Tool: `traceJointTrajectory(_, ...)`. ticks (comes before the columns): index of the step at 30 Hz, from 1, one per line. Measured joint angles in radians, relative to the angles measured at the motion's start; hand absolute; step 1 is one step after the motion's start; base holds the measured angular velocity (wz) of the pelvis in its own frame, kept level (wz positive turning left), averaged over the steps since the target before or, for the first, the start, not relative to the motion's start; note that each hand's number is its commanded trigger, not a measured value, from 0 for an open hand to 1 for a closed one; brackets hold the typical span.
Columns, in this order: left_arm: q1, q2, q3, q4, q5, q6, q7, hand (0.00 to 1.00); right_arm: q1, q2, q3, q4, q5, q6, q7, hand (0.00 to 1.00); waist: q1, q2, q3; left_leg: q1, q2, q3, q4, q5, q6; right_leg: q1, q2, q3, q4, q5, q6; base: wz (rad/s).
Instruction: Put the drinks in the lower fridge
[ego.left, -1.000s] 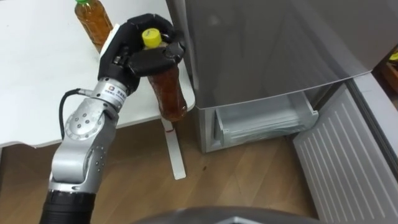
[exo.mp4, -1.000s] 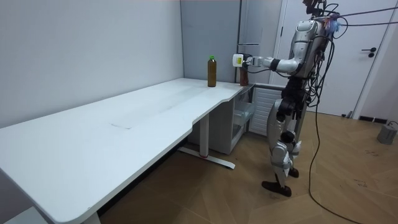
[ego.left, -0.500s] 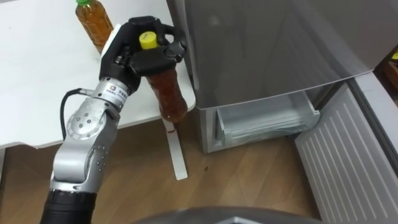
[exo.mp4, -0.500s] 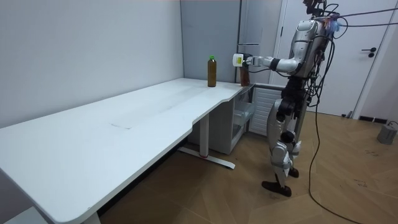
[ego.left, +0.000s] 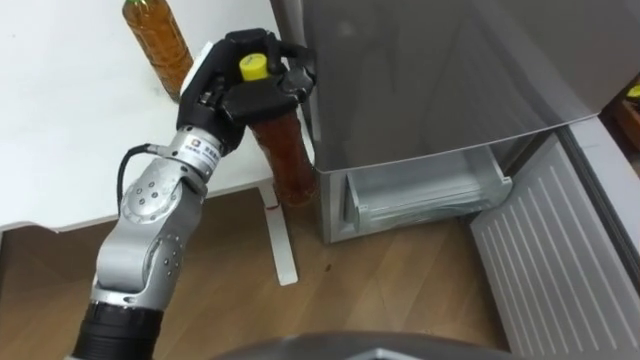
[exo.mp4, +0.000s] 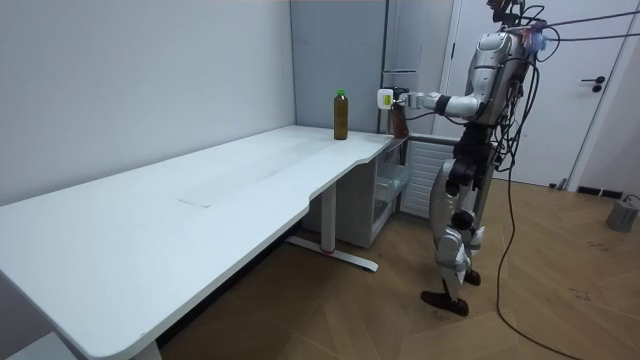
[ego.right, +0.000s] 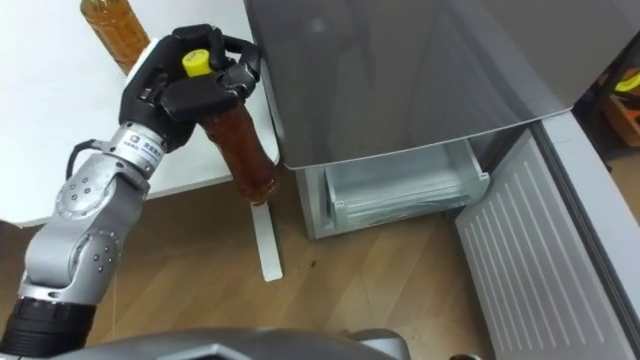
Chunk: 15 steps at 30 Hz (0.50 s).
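Your left hand (ego.left: 245, 95), at upper centre of the left eye view, has its fingers curled round the neck of a tea bottle (ego.left: 283, 150). The bottle's yellow cap (ego.left: 252, 67) stands up between the fingers. The bottle hangs off the edge of the white table (ego.left: 70, 130), over the wood floor (ego.left: 400, 290) and close beside the near corner of the grey fridge (ego.left: 430, 70). Whether it touches the fridge cannot be told.

A second bottle (ego.left: 155, 35) stands on the table at the frame's upper left, waiting its turn. At centre right the lower compartment is open, showing a clear drawer (ego.left: 430, 195). Its ribbed door (ego.left: 560, 260) is swung out toward the lower right corner. In the room view you stand upright at the table's end, arm stretched toward the fridge.

This looks like the carry step: the first drink is lifted and not yet stowed. Your next move likely calls for bringing the bottle down and to the right, clear of the fridge corner. You would probably need to bend or crouch to reach the low opening. Keep the grasp firm, since the bottle is held only by its neck.
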Motion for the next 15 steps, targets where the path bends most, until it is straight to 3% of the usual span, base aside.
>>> traceJointTrajectory(6, -0.001, -0.001, 0.002, -0.009, -0.099, 0.002, 0.012, 1.0, -0.004, -0.002, -0.003, -0.069, 0.072, -0.003, -0.012, 0.0, 0.008, 0.0, -0.0043, -0.009, 0.0, 0.0, 0.006, 0.0, 0.0, -0.009, 0.0, -0.003, -0.004, 0.001, -0.001, 0.0)
traceJointTrajectory(12, -0.002, 0.0, 0.001, -0.01, -0.16, 0.002, 0.02, 1.0, -0.066, -0.003, -0.001, -0.144, 0.131, -0.051, -0.026, 0.0, 0.009, 0.008, -0.003, -0.005, 0.001, -0.005, 0.009, 0.0, 0.0, -0.007, -0.001, -0.014, -0.007, 0.004, -0.001, 0.03)
traceJointTrajectory(15, -0.002, -0.004, 0.001, -0.016, -0.161, 0.002, 0.022, 1.0, -0.054, 0.012, 0.004, -0.232, 0.141, -0.065, -0.025, 0.0, 0.022, 0.017, -0.0064, -0.011, 0.001, -0.008, 0.01, 0.0, 0.0, -0.006, -0.001, -0.018, -0.004, 0.005, -0.002, 0.02)
